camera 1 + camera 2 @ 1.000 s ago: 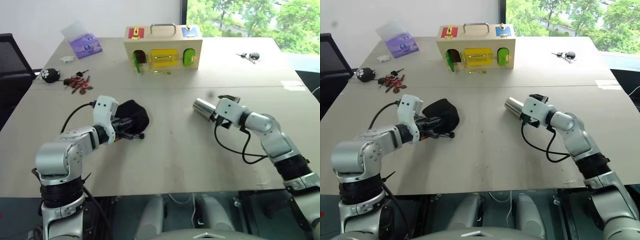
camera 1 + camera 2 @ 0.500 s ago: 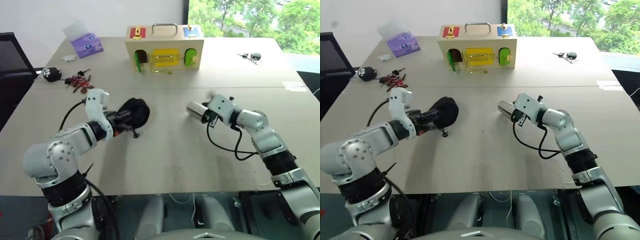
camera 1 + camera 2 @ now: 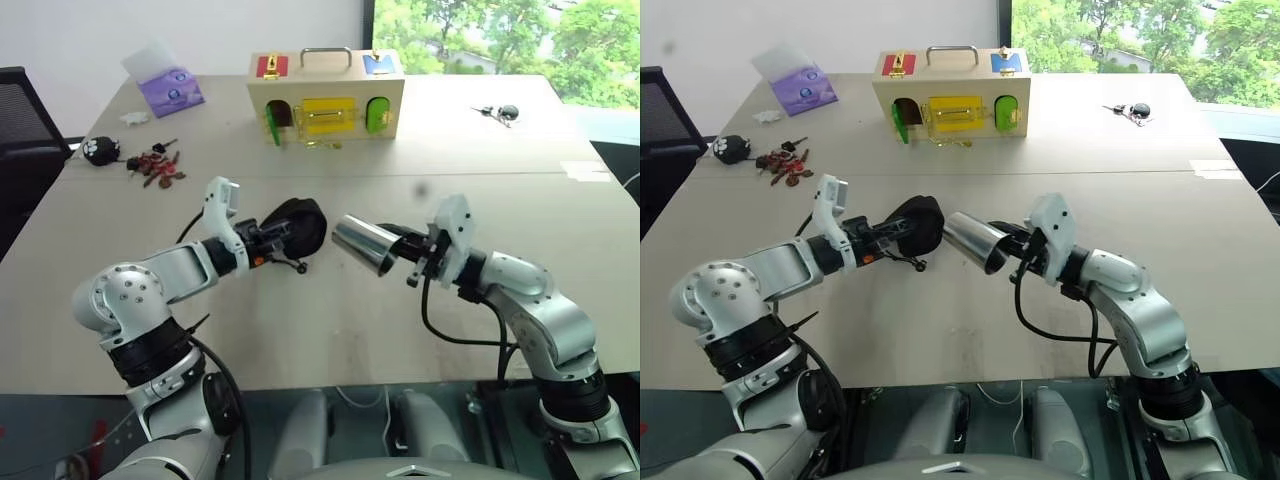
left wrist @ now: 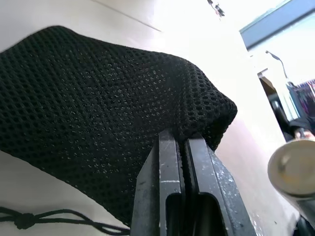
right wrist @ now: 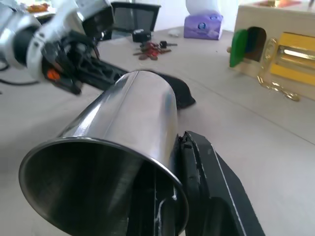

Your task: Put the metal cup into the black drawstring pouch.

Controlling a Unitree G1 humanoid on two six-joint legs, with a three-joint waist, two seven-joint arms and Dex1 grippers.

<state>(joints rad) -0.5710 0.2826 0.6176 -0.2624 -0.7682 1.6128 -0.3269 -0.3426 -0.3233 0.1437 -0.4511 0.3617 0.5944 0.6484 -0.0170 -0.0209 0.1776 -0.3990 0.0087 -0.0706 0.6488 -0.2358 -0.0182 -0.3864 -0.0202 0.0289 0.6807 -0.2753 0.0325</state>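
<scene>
The black drawstring pouch [image 3: 298, 222] is a bunched mesh lump lifted off the table, and my left gripper [image 3: 274, 237] is shut on its edge. In the left wrist view the two fingers [image 4: 173, 196] pinch the mesh [image 4: 98, 98], and the cord [image 4: 44, 220] hangs below. The metal cup [image 3: 362, 243] is held in the air just right of the pouch, lying on its side with its closed base toward the pouch. My right gripper [image 3: 398, 246] is shut on the cup's rim. In the right wrist view the cup's dark mouth [image 5: 103, 187] faces the camera, with one finger [image 5: 214, 189] outside its wall.
A wooden latch box [image 3: 326, 95] stands at the back middle of the table [image 3: 330, 320]. A purple tissue pack [image 3: 172, 90], a small plush keychain [image 3: 101, 150] and red bits with keys [image 3: 155, 166] lie back left. Keys [image 3: 500, 112] lie back right. A black chair [image 3: 25, 125] stands left.
My right gripper has carried the cup left toward the pouch. My left gripper has rolled and shifted right with the pouch.
</scene>
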